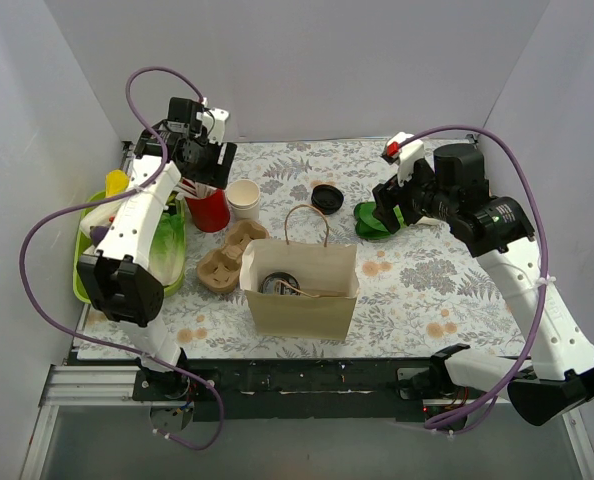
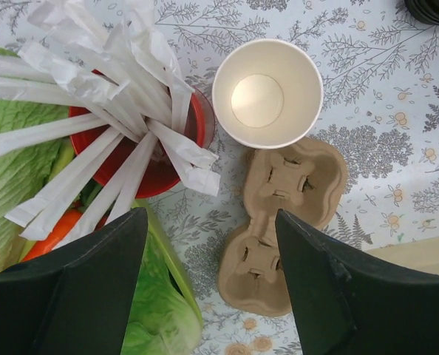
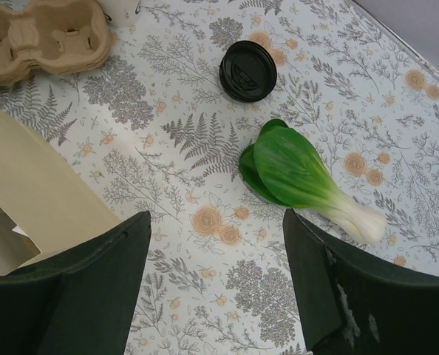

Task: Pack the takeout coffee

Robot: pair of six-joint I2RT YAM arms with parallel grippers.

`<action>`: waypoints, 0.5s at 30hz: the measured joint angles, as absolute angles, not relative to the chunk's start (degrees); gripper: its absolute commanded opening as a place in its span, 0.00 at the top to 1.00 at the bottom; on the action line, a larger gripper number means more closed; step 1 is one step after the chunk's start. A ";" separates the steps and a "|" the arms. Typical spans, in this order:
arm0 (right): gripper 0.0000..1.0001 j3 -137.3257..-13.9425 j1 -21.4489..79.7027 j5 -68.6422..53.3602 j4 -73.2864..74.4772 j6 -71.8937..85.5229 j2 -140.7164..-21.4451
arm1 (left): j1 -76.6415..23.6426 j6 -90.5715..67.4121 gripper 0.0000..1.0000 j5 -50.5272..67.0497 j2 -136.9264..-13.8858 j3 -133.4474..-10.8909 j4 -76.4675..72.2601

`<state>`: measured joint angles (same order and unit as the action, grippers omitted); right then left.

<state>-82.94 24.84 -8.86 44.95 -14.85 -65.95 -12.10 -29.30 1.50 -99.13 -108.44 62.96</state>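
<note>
A brown paper bag (image 1: 302, 300) with handles stands open at the table's middle. Inside it a round dark lid (image 1: 276, 284) shows, which looks like the top of the takeout coffee; its cup body is hidden by the bag wall. My left gripper (image 1: 203, 168) is open and empty, high above the red cup (image 1: 208, 211); in the left wrist view it (image 2: 211, 222) hangs over the cardboard carrier (image 2: 278, 222). My right gripper (image 1: 389, 212) is open and empty above the table by the bok choy (image 1: 370, 224); its wrist view (image 3: 216, 222) shows bare cloth between the fingers.
The red cup (image 2: 142, 170) holds wrapped straws. A lidless cream cup (image 2: 267, 92) stands beside it. A loose black lid (image 3: 247, 70) lies near the bok choy (image 3: 301, 174). The carrier (image 1: 227, 258) lies left of the bag. A green tray (image 1: 80, 270) of vegetables sits at the left edge.
</note>
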 measured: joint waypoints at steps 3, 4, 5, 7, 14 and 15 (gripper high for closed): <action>0.20 -82.70 24.75 -9.17 44.82 -14.81 -65.93 | -12.10 -27.92 0.39 1.45 -99.90 -108.44 61.84; 0.20 -82.65 24.73 -9.17 44.84 -14.79 -65.93 | -12.10 -27.75 0.41 1.43 -100.25 -108.44 61.65; 0.20 -82.59 24.71 -9.19 44.84 -14.76 -65.93 | -12.10 -27.20 0.42 1.37 -100.92 -108.44 61.43; 0.21 -82.59 24.69 -9.19 44.82 -14.74 -65.91 | -12.10 -26.55 0.43 1.26 -102.04 -108.44 61.43; 0.21 -81.08 23.92 -9.41 44.56 -14.61 -64.69 | -12.10 -25.12 0.47 0.84 -103.74 -106.94 61.23; 0.21 -81.03 23.83 -9.47 44.53 -14.52 -64.69 | -12.10 -25.08 0.49 0.56 -103.74 -106.74 61.10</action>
